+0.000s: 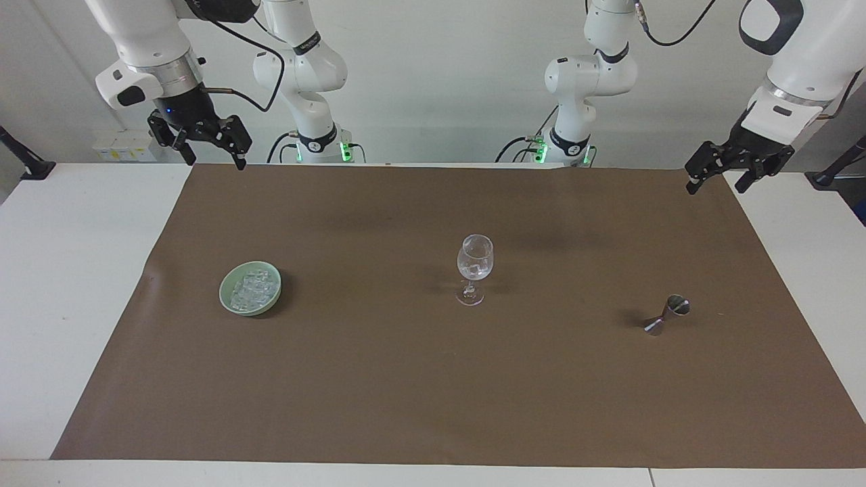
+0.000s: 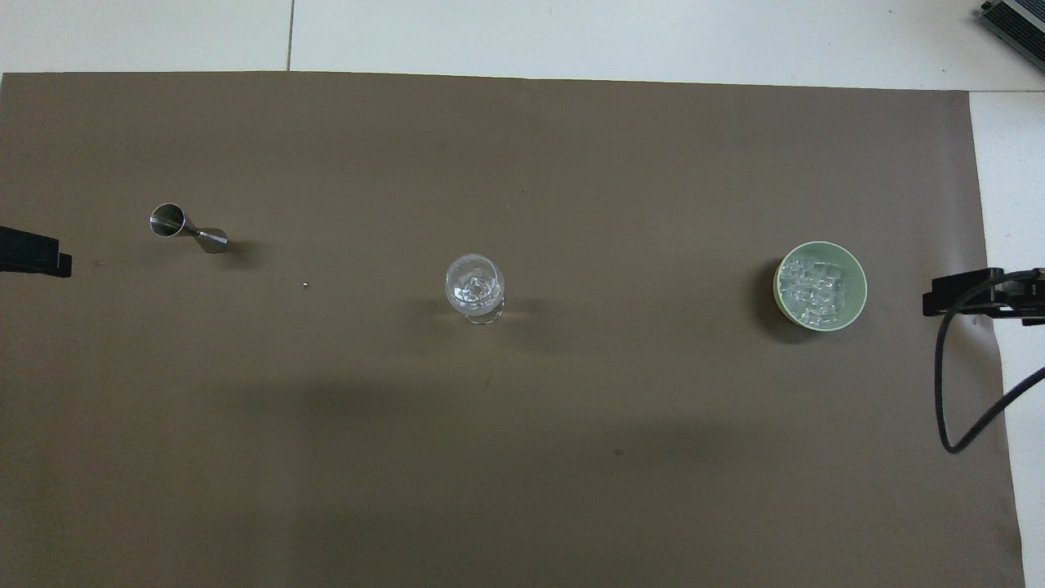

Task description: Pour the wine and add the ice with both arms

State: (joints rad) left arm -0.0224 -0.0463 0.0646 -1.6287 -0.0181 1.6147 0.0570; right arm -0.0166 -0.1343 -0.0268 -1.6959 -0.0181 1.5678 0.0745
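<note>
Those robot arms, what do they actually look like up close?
Both arms are glossy white, built of rounded segments with black bands at the joints and a silver ring at each wrist. Green lights glow at their bases. The right gripper and left gripper are black, each with two fingers on angular links. Black cables loop along both arms.

You have two white arms [image 1: 308,64] with black joint bands, silver wrist rings and black two-finger grippers: right gripper [image 1: 210,152], left gripper [image 1: 717,177]. Black cables loop off the wrists, and green lights glow at both bases.
</note>
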